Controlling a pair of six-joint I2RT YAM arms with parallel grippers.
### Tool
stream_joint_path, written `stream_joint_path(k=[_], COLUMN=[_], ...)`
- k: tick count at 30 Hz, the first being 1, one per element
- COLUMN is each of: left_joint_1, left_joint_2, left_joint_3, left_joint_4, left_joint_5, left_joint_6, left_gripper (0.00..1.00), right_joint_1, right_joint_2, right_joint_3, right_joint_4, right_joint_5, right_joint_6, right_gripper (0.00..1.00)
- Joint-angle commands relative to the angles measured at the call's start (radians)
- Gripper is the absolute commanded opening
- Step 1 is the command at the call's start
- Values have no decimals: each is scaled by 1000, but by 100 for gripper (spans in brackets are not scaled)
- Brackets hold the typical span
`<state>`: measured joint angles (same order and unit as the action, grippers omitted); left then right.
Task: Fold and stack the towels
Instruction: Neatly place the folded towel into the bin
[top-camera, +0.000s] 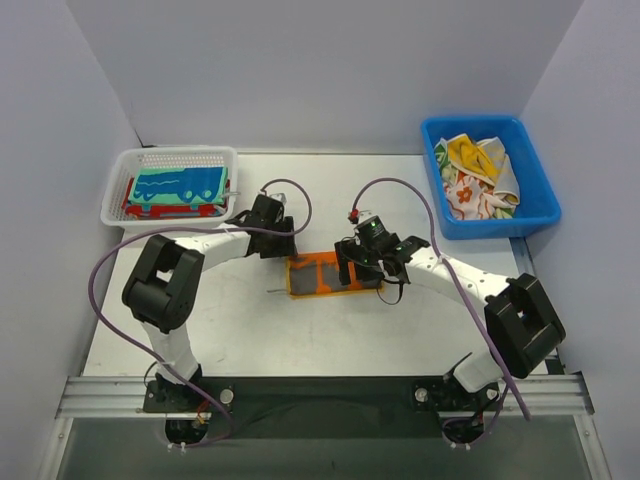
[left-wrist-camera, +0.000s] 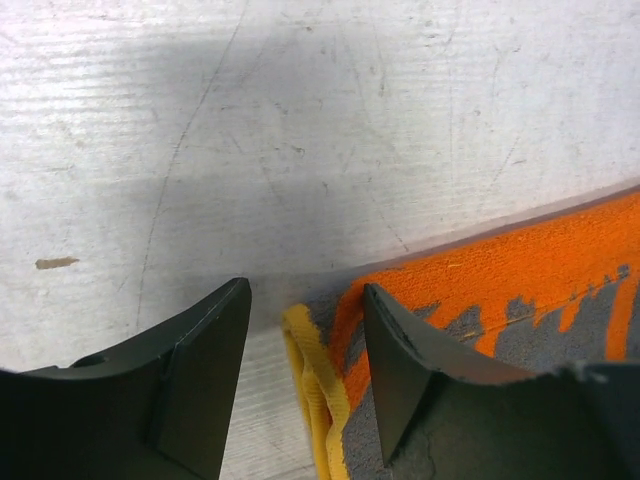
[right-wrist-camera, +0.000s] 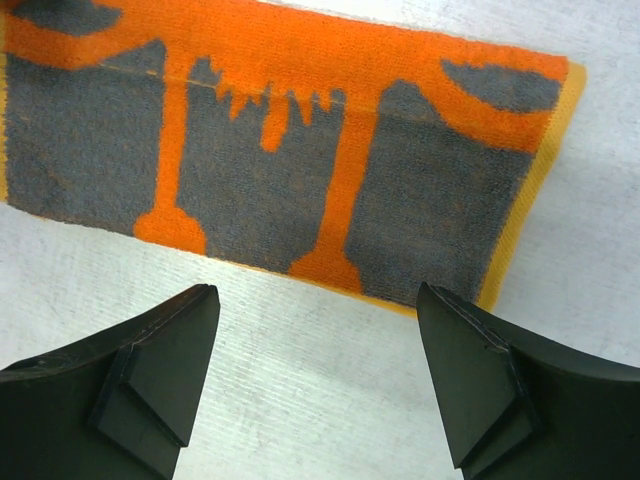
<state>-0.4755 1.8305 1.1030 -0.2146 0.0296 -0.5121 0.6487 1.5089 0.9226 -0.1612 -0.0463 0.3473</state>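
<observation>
A folded towel (top-camera: 330, 273) lies flat in the middle of the bench (top-camera: 300, 340), between the two arms. The left pincer (left-wrist-camera: 305, 310) straddles the towel's far left corner. The right pincer (right-wrist-camera: 318, 310) is at its right end, over bare bench just off the towel's edge. At the far left a basket (top-camera: 175, 153) holds stacked towels (top-camera: 180, 186). At the far right a bin (top-camera: 535, 215) holds loose towels (top-camera: 478, 178).

Light: bright, even, thrown from above | Shadow: soft grey patch is cast on table (left-wrist-camera: 330, 190) ahead of left gripper (left-wrist-camera: 305, 290) | Focus: grey towel (right-wrist-camera: 250, 190) weave rendered sharp, fingers (right-wrist-camera: 150, 380) slightly softened
</observation>
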Motion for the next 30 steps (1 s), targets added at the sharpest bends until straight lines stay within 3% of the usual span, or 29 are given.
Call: stream_joint_path(k=[1,17,25,30], left_joint_1=[6,14,15,12], left_joint_2=[33,1,-14,-46], left_joint_3=[1,-147,-167,-186], left_joint_4=[7,43,44,46], left_joint_5=[38,81,89,110], left_joint_6=[29,6,6,-2], left_gripper=[60,53,31,6], right_joint_1=[2,2,2,5], right_joint_2=[-24,-38,-42,-52], right_joint_3=[-11,-24,-24,-31], right_joint_4=[23,29,42,63], right_joint_5=[-17,-43,-66,-82], right_joint_6=[-11,-14,-13,1], right_gripper=[81,81,81,81])
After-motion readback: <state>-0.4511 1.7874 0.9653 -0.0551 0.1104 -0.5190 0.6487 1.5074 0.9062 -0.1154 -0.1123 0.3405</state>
